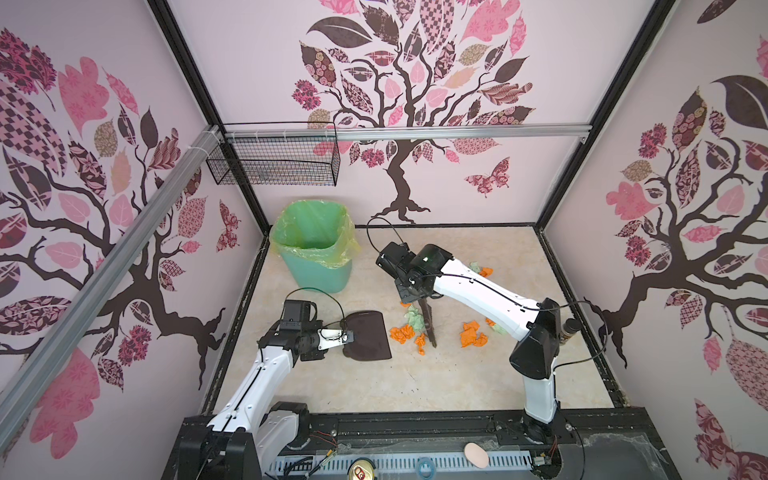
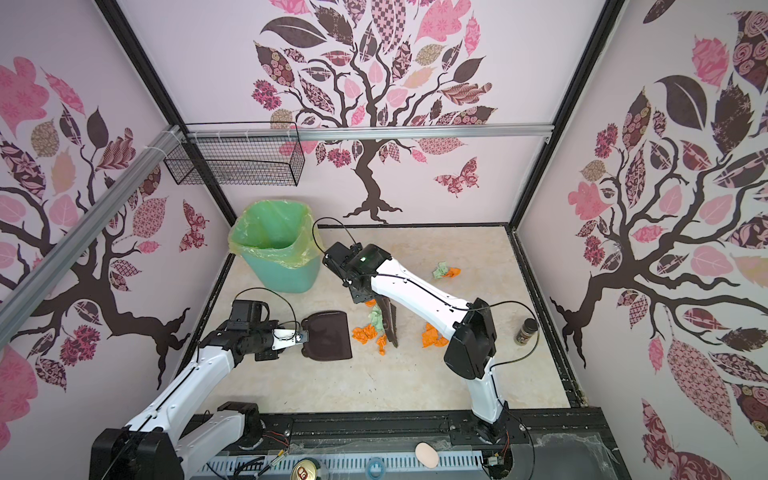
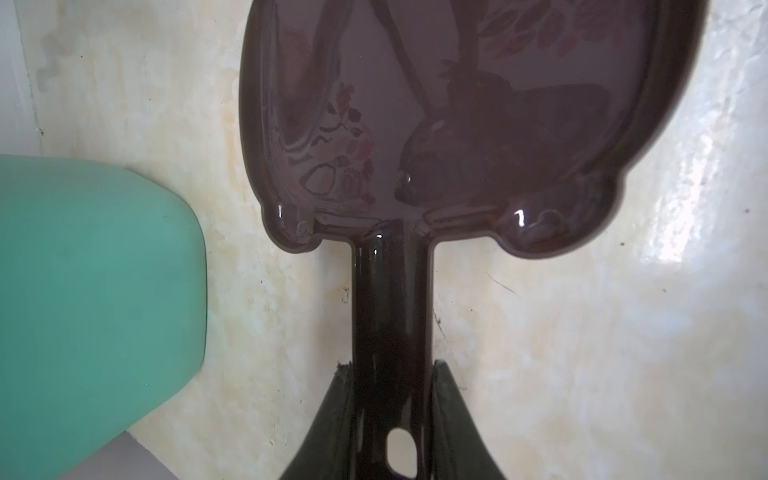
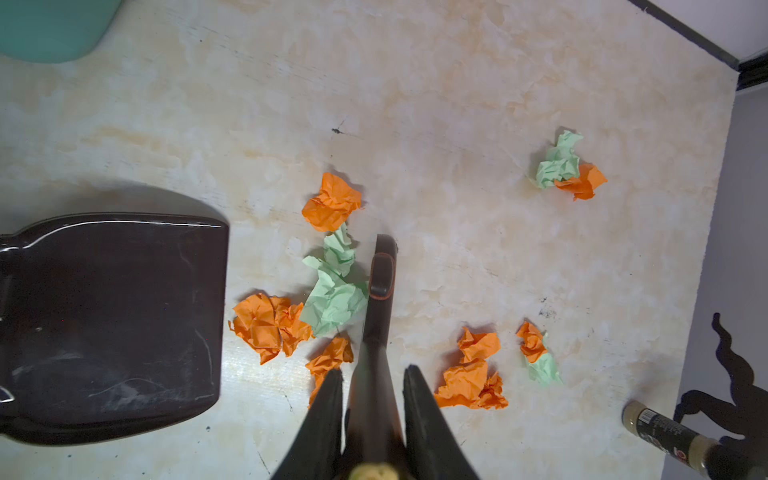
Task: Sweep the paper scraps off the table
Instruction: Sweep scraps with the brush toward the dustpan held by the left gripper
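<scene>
Low in both top views, on the beige table (image 1: 415, 382), the left gripper (image 1: 347, 334) clamps the handle of the dark dustpan (image 1: 368, 336). The left wrist view cuts off the pan's front lip. Just right of it, at centre frame, the paper scraps (image 1: 403, 332) crowd against the brush (image 1: 429, 324), whose bristles are hard to make out. The right gripper (image 1: 420, 300) is clenched on its handle. Further scraps right of the brush are partly hidden by the right forearm, as is a bottle (image 1: 568, 330). Higher up, a green-and-orange pair peeks past that arm, and the green bin (image 1: 320, 274) stands upper left of centre.
</scene>
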Robot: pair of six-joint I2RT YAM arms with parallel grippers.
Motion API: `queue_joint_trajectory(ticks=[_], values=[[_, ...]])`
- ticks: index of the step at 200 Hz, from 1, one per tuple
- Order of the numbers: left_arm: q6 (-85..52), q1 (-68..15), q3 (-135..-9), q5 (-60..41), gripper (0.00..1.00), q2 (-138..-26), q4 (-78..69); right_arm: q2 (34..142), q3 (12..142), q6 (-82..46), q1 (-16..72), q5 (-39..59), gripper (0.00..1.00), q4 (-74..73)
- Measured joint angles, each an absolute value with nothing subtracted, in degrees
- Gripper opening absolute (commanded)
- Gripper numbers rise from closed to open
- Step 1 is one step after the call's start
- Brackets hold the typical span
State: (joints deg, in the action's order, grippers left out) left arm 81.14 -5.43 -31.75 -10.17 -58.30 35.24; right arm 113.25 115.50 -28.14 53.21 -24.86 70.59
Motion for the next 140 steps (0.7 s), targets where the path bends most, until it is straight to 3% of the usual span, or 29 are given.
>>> queue_joint_trajectory(ticks=[98, 140], values=[[78.81, -7.09, -31.75, -9.89, 0.0, -60.62, 33.15, 124.97, 140.05, -30.7, 61.25, -20.88, 0.0, 74.91], [78.61, -7.14, -31.75, -9.91, 0.0, -61.39, 32.8, 124.86, 142.85, -30.68, 61.54, -24.34, 0.0, 77.6]])
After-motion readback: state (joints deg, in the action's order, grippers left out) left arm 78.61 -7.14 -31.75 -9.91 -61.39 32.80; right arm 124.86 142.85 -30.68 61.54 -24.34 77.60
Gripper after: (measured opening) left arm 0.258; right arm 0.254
